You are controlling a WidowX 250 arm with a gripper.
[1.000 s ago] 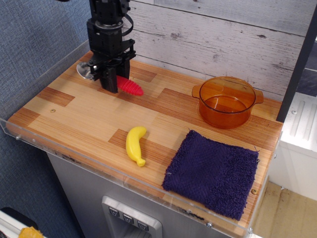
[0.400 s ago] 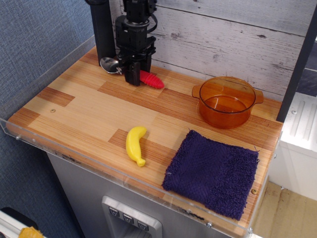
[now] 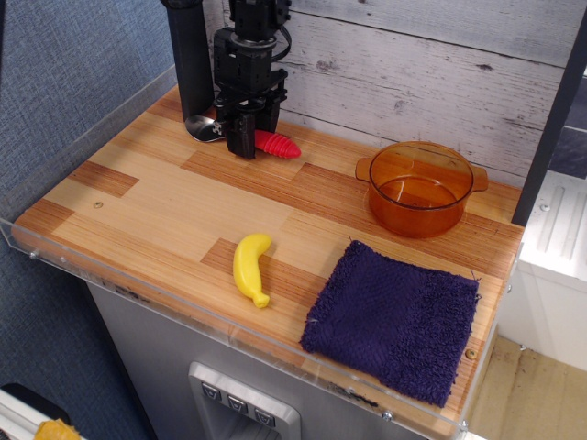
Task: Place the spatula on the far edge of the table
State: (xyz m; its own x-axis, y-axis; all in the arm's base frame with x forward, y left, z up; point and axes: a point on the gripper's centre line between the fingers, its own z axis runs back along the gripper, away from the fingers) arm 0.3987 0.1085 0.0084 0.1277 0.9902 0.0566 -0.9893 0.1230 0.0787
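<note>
Spatula (image 3: 261, 141) held across middle by tool (image 3: 244, 137), jaws clamped on it. Long axis roughly along far edge of surface (image 3: 165, 197): silver head left, red handle right. Spatula at or just above boards; contact not discernible. Release judged next.

Bright, even indoor light, soft faint shadows, mild glare on acrylic rim, sharp focus.

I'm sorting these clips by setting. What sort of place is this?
Probably a lab mock-up of a kitchen counter: a wood-pattern table with a clear plastic rim, a toy banana, an orange pot and a purple cloth, with a plank wall behind.
</note>
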